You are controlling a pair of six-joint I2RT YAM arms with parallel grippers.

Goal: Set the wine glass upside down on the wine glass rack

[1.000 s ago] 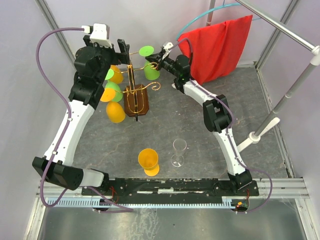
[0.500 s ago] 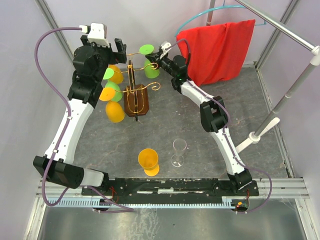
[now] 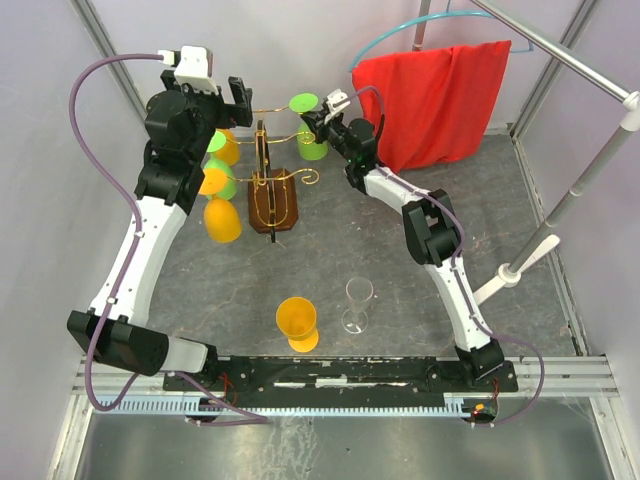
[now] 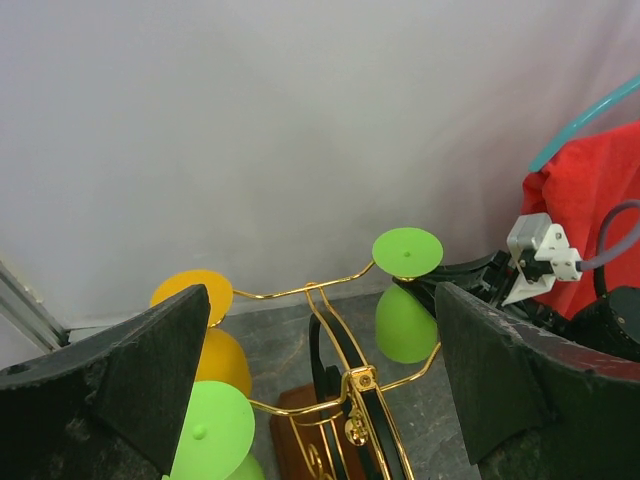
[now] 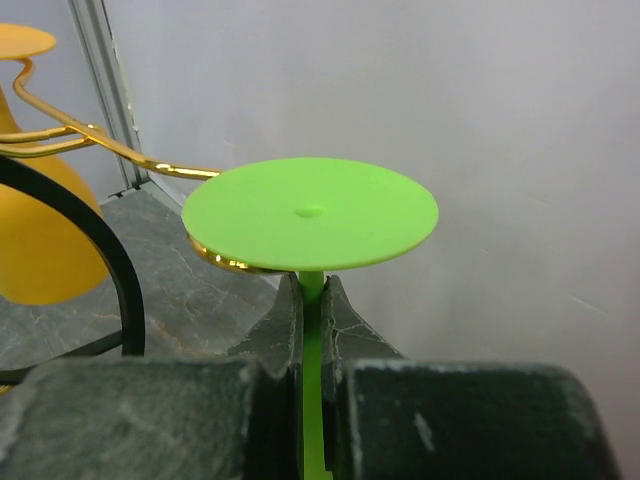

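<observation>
Pinching the lime-green plastic wine glass [image 5: 310, 212] by its thin stem, the right gripper [image 5: 312, 305] likely holds something light yet slippery.

R gripper [image 3: 311, 122], pinching the stem of the green wine glass [image 3: 303, 102], has moved the glass slightly right along the wine glass rack [image 3: 272, 208] top wire. L gripper [image 3: 230, 97] has stayed open beside the rack. Hanging orange glass [image 3: 222, 220] on the rack's left side has swung left & farther back.
</observation>
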